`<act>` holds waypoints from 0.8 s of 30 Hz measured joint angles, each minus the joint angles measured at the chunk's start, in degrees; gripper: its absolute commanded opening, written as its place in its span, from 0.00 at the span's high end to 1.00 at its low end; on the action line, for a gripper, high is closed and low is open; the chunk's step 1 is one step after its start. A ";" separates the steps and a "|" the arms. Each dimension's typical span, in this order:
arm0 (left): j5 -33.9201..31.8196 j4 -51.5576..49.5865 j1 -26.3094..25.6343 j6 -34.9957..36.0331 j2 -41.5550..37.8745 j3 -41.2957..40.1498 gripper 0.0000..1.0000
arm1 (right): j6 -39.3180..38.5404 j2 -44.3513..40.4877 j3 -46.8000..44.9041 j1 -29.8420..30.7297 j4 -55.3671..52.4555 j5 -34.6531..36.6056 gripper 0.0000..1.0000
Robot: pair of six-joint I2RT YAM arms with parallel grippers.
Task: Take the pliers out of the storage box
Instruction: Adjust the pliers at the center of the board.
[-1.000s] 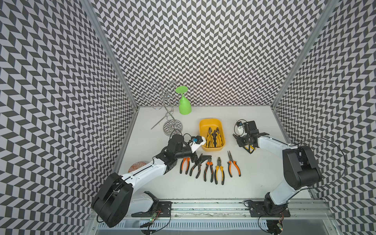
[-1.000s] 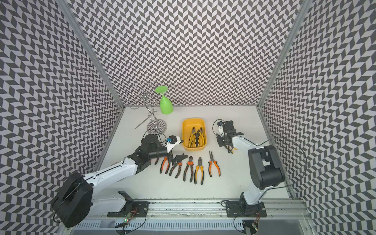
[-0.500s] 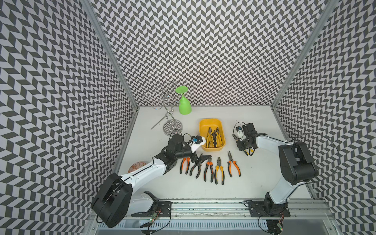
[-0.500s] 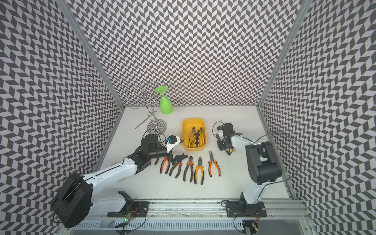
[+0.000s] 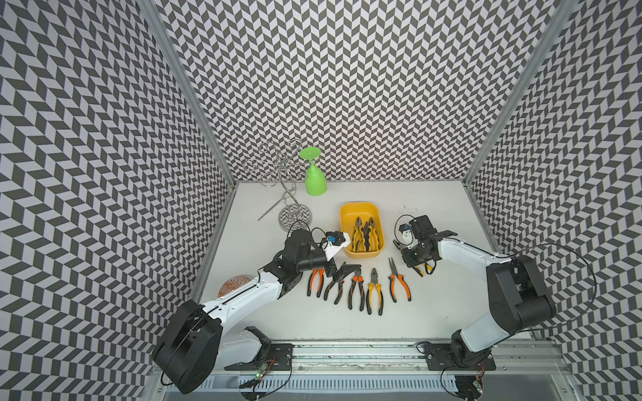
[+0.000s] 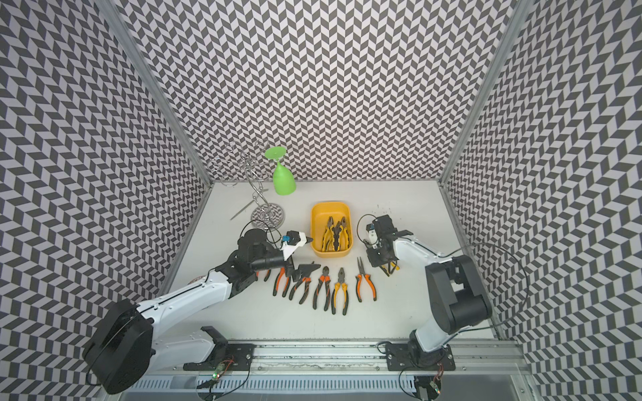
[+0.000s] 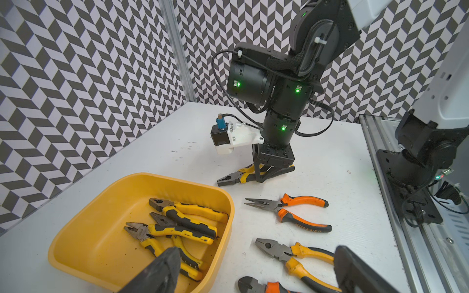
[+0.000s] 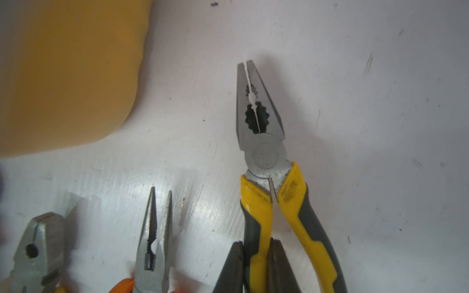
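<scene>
In both top views the storage box [image 5: 357, 210] [image 6: 329, 210] sits in the middle of the counter [image 5: 434, 312], its long axis running front to back. Three yellow-handled boxed pliers [image 5: 364, 236] lie along it, heads toward the back wall. In front of it a row of six pliers [image 5: 355, 280] lies on the counter, parallel, heads likewise to the back. Five of them are orange-handled and one is yellow-handled. The left end effector [image 5: 342, 272] hangs wide open over the row. The right end effector [image 5: 422, 269], beside the box, hides most of a tenth, the held pliers [image 5: 426, 270].

In the left wrist view the boxed pliers [image 7: 182, 223] overlap one another, all three heads pointing one way. The held pliers [image 7: 237, 176] are level and low at the counter; whether they touch it I cannot tell.

In the right wrist view the right end effector [image 8: 256, 269] is clamped on one yellow-and-black handle of the held pliers [image 8: 264, 152]. Their closed head points away from the fingers [image 8: 229, 269], roughly parallel to a needle-nosed neighbour [image 8: 160, 276].
</scene>
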 measured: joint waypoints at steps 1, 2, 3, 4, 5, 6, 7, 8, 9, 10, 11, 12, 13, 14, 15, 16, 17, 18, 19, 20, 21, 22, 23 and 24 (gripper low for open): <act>0.00 0.00 0.00 -0.02 -0.13 0.00 0.02 | 0.74 -0.52 0.00 0.17 -0.74 0.13 0.89; 0.02 0.00 0.00 -0.02 -0.20 0.00 0.02 | 1.44 -0.96 0.00 0.26 -1.42 0.17 0.90; 0.00 0.02 0.00 -0.02 -0.26 0.00 0.02 | 2.36 -1.53 0.00 0.52 -2.16 0.15 0.91; 0.00 0.02 0.00 0.00 -0.26 0.00 0.02 | 3.17 -2.10 -0.02 0.96 -2.69 0.46 0.91; 0.02 0.00 0.00 -0.02 -0.26 0.00 0.02 | 3.63 -2.45 -0.02 1.51 -2.95 0.76 0.91; 0.00 0.00 0.00 -0.02 -0.26 0.00 0.02 | 4.26 -2.58 0.00 2.34 -3.10 0.87 0.91; 0.00 0.02 0.00 0.00 -0.26 0.00 0.02 | 4.72 -2.58 0.00 3.10 -3.15 0.98 0.92; 0.00 0.02 0.00 0.00 -0.26 0.00 0.02 | 5.14 -2.54 0.00 3.45 -3.26 1.03 0.92; 0.00 0.02 0.00 0.00 -0.26 0.00 0.02 | 5.42 -2.43 0.00 3.93 -3.50 0.98 0.91; 0.00 0.02 0.00 0.00 -0.26 0.00 0.02 | 5.60 -2.25 0.00 4.22 -3.65 0.76 0.91; 0.00 0.02 0.00 0.02 -0.26 0.00 0.02 | 5.68 -1.92 0.00 4.28 -3.72 0.76 0.91; 0.00 0.00 0.00 0.02 -0.26 0.00 0.02 | 5.79 -1.36 0.00 4.26 -3.69 0.85 0.90; 0.00 0.02 0.00 0.02 -0.26 0.00 0.02 | 5.90 -0.57 0.00 4.26 -3.74 1.09 0.90; -0.02 0.02 0.00 0.02 -0.26 0.00 0.02 | 5.99 0.17 0.00 4.24 -3.82 1.20 0.89; -0.02 0.00 0.00 0.02 -0.26 0.00 0.02 | 6.08 0.79 0.00 4.15 -3.82 1.25 0.88; 0.00 0.00 0.00 0.02 -0.26 0.00 0.02 | 6.12 1.20 0.00 4.13 -3.76 1.40 0.86; -0.02 0.00 0.00 0.02 -0.26 0.00 0.02 | 6.14 1.42 0.00 4.00 -3.76 1.49 0.85; 0.00 0.00 0.00 0.02 -0.26 0.00 0.02 | 6.14 1.51 0.00 3.85 -3.74 1.53 0.83; -0.02 0.00 0.00 0.02 -0.26 0.00 0.02 | 6.12 1.60 0.02 3.76 -3.74 1.49 0.82; -0.02 0.00 0.00 0.02 -0.26 0.00 0.02 | 6.08 1.68 0.04 3.65 -3.74 1.44 0.81; -0.02 0.00 0.00 0.04 -0.26 0.00 0.02 | 6.05 1.90 0.13 3.50 -3.74 1.40 0.79; -0.02 0.00 0.00 0.04 -0.26 0.00 0.02 | 6.01 2.10 0.15 3.32 -3.72 1.46 0.76; -0.02 0.00 0.00 0.04 -0.26 0.00 0.02 | 5.92 2.19 0.17 3.15 -3.78 1.44 0.72; -0.02 0.00 0.00 0.04 -0.26 0.00 0.02 | 5.75 2.19 0.17 2.99 -3.85 1.44 0.52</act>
